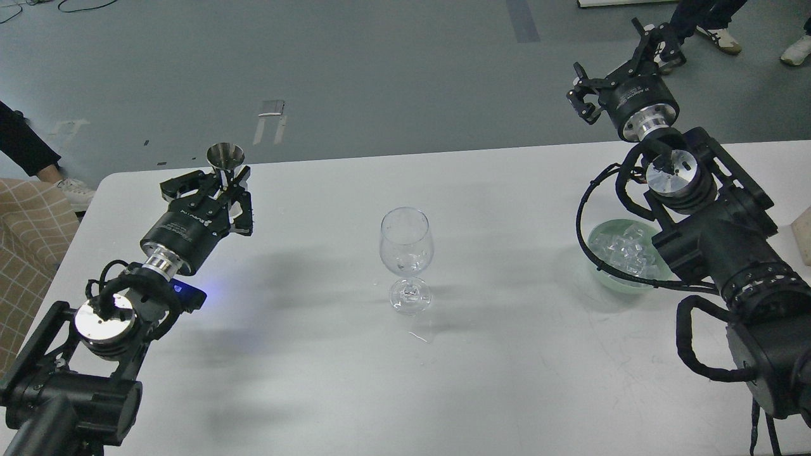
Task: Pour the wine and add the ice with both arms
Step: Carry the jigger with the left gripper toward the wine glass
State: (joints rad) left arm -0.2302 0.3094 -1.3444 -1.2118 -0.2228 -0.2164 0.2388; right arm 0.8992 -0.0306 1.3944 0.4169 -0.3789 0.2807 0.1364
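A clear wine glass (406, 253) stands upright at the middle of the white table (405, 380). My left gripper (223, 190) is shut on a small steel jigger cup (225, 158), held upright above the table's far left, well left of the glass. I cannot see the wine inside the cup. My right gripper (624, 60) is open and empty, raised beyond the table's far right edge. The ice (624, 248) lies as several clear cubes in a pale green bowl (608, 275) at the right, partly hidden by my right arm.
A pale block (803, 237) sits at the table's right edge. A checked cloth (25, 240) and a person's shoe (75, 190) are off the table's left side. More feet (719, 38) stand on the grey floor beyond the right arm.
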